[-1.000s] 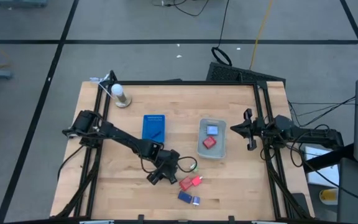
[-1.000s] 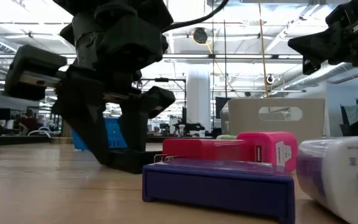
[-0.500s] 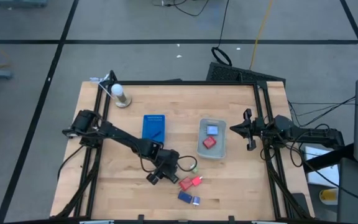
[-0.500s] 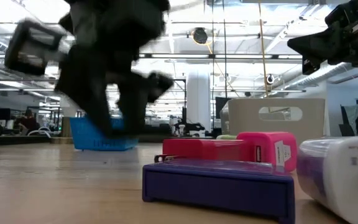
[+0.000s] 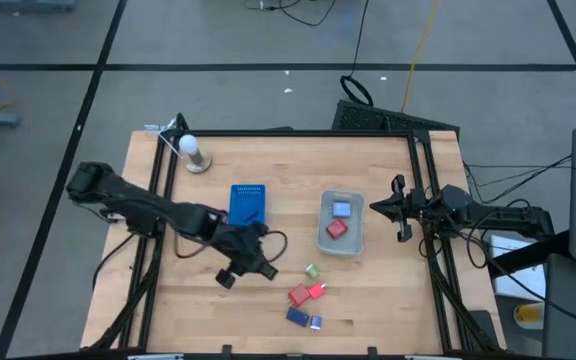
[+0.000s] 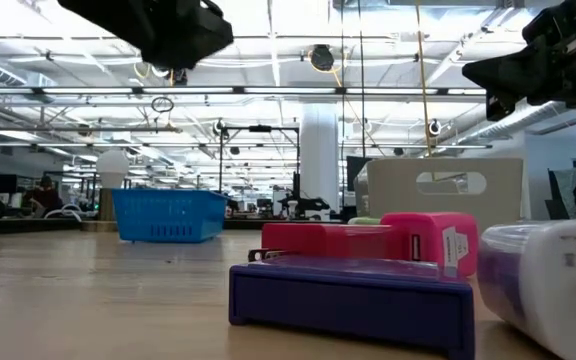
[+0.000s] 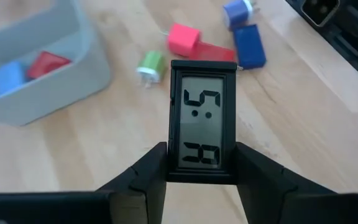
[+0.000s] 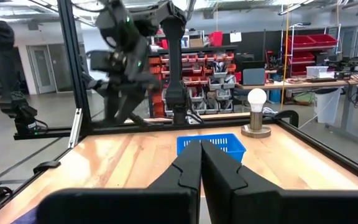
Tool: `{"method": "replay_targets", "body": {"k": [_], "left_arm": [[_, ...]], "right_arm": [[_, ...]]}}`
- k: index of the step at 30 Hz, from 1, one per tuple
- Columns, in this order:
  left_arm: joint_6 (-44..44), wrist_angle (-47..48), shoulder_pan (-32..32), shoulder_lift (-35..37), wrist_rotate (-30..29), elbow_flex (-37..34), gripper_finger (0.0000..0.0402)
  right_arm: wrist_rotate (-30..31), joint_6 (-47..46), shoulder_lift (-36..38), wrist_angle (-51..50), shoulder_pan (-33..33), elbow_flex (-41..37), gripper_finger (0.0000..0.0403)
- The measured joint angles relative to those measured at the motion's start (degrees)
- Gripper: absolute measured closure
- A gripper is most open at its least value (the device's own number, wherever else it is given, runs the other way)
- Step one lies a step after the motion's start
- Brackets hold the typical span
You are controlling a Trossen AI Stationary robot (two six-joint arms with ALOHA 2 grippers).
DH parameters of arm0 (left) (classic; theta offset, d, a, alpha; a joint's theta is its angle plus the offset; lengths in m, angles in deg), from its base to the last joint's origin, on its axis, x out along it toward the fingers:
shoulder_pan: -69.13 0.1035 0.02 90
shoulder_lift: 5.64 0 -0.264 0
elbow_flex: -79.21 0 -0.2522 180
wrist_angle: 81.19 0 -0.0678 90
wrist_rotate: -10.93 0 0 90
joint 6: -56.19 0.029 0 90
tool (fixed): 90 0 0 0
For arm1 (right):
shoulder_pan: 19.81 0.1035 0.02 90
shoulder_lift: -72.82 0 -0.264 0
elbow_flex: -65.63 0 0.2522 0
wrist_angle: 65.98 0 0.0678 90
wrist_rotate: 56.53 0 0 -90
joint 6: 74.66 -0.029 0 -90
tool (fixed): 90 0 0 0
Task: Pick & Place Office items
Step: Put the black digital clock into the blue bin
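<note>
Nearest the low cam: dark blue block (image 6: 353,297) lying flat, long axis across the view, w/ a white-and-purple charger (image 6: 553,285) beside it and a red-pink block (image 6: 368,248) just behind; green plug (image 5: 311,271) sits apart from them, prongs toward the left gripper. Left gripper (image 7: 201,177) is up off the table btwn these pieces and the blue basket (image 5: 248,204), fingers (image 7: 143,180) clamped on both sides of a small black LCD clock (image 7: 202,118); clock's long axis runs straight out fwd from the fingers, display facing the wrist cam. Vs 1 s ago: that gripper was down at the tabletop next to the red piece, jaws wider; now it's lifted, pulled back toward the left side, and the low cam sees the basket unobstructed. Farther: clear grey bin (image 5: 354,243) w/ a red piece (image 5: 336,229) and a pale blue piece (image 5: 340,209) inside. Right gripper (image 8: 201,163) waits at the right table edge, fingers pressed together, nothing held, same as before. Far corner: white bulb on a stand (image 5: 194,152).
</note>
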Motion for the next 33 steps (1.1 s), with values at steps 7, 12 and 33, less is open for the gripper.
{"method": "replay_targets", "body": {"k": [7, 12, 33], "left_arm": [[-1.08, -0.74, -0.37, 10.14, -5.75, -6.0, 0.0246], [-3.71, -3.04, -0.24, 18.26, -10.97, -14.45, 0.0245], [-10.26, -32.81, -0.23, 53.72, -33.67, -47.94, 0.0244]], "right_arm": [[0.0, 0.13, -0.06, -0.95, -0.01, 0.0, 0.0399], [0.0, 0.17, -0.07, -1.06, -0.01, 0.0, 0.0399], [0.19, -0.3, -0.09, -1.13, 0.0, 0.0, 0.0399]]}}
